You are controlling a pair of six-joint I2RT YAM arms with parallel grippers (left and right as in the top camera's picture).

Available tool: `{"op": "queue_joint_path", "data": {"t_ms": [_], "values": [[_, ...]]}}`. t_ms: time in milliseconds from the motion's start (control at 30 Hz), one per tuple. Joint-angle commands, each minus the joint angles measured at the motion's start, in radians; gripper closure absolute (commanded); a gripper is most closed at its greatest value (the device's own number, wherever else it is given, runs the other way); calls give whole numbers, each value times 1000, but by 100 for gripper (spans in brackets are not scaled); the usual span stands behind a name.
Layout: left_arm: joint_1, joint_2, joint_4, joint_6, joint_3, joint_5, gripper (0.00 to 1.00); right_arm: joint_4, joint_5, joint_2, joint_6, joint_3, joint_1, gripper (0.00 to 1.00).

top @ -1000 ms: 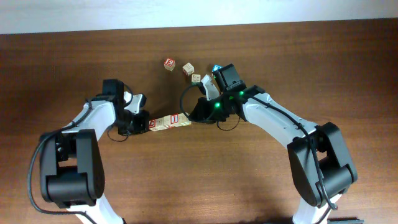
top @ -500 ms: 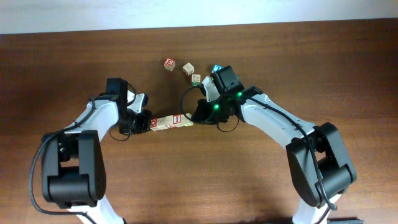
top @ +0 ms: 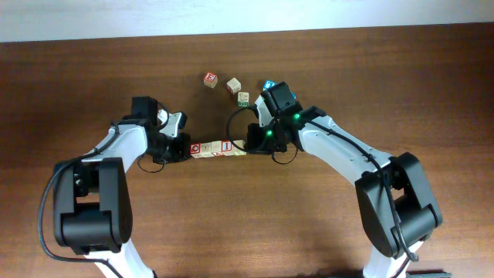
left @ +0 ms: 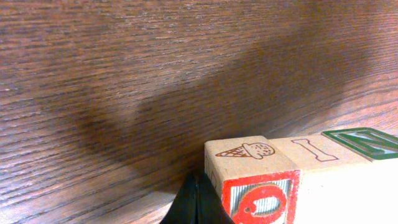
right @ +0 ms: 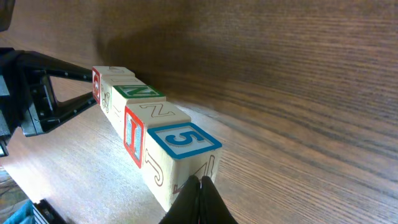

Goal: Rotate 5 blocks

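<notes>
On table (top: 255,232), block row (top: 218,147) now straighter.

Touching the shut black fingertips (right: 194,205): pale wooden cube with blue-framed 5 (right: 185,142), nearest in a straight row of pale wooden letter cubes (right: 140,106) running away leftward to the black left gripper (right: 84,87).

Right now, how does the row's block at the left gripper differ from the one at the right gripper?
Side face: left-end block shows an ice-cream cone, right-end block a blue-framed 5. Top face: left-end red-framed, right-end an outlined J. Neighbour: shut left gripper versus shut right gripper. Both: pale wooden cubes ending one row.
</notes>
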Motion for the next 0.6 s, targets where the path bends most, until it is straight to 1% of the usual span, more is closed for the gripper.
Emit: {"op": "queue_joint_path", "data": {"t_ms": [0,133,267,400,467,567], "values": [[-88,46,-11,22,-35,313,100,9,-162,23,-8,34,78,96],[-95,46,-13,22,-35,313,100,5,-147,48,-1,35,79,96],[-135,46,-12,22,-35,312,100,4,-117,68,6,35,79,96],[-164,46,-12,21,-35,312,100,-12,-46,68,18,34,79,96],[-166,46,-13,21,-35,312,100,-23,23,68,33,34,79,96],[-166,46,-13,14,-35,312,100,-26,64,69,37,34,79,96]]}}
